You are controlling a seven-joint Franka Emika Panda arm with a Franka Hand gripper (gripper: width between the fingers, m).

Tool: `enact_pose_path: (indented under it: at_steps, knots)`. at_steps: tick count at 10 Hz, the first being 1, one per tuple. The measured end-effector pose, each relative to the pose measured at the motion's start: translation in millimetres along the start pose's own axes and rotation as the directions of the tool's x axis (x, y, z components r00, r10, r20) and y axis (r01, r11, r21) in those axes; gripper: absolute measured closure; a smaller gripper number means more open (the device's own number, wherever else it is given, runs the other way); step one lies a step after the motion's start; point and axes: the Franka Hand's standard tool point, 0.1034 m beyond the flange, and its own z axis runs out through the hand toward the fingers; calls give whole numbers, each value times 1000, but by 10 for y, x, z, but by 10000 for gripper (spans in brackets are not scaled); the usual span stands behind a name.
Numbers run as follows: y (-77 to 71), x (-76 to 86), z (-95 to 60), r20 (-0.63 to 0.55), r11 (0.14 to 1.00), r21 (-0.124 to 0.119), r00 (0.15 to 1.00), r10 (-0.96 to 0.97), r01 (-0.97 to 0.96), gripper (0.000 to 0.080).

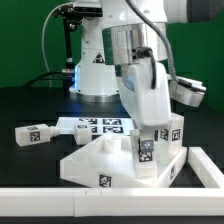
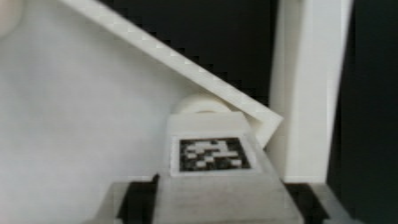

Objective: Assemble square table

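Observation:
The square table top (image 1: 100,160) lies white and flat, with a raised rim and a tag on its near edge. My gripper (image 1: 147,138) stands over its corner on the exterior view's right, shut on a stubby white tagged leg (image 1: 145,152) held upright. In the wrist view the leg (image 2: 217,150) runs out from between my dark fingers (image 2: 143,195), and my gripper (image 2: 217,202) clamps both its sides. The leg's tip sits at the top's rim corner (image 2: 249,108). Whether the leg touches the socket is hidden.
A loose tagged leg (image 1: 33,135) lies at the exterior view's left, and another tagged leg (image 1: 178,128) stands just beyond my gripper. The marker board (image 1: 98,125) lies behind the top. A long plain white rail (image 1: 90,205) runs along the front and up the side (image 2: 306,80).

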Motion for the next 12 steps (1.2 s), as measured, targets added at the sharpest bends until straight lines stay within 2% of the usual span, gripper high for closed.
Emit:
enact_pose_path:
  at_steps: [1,2,3,4,5,6,8,9,10,11,12]
  knots:
    - [1,-5,-1,1,1000,-1,1000,-11,11,514]
    - [11,-24,3,-1,998,-8,998,-65,65,429]
    - [15,-62,2,-7,987,-20,987,-160,159,429]
    - [-5,-27,-12,-9,957,-16,957,-288,288,255]
    - [-33,59,-29,-11,883,-11,883,-470,469,255]
    - [-28,74,-25,-11,872,-13,871,-490,490,172]
    - [-26,75,-23,-10,795,-16,795,-606,606,156]
    - [-29,66,-23,-14,703,-30,703,-711,710,151]
    - [-38,6,-24,-17,537,-54,537,-844,842,151]
    - [-35,-58,-22,0,345,-56,345,-939,937,150]
    - [-34,-71,-22,10,286,-53,287,-958,957,150]
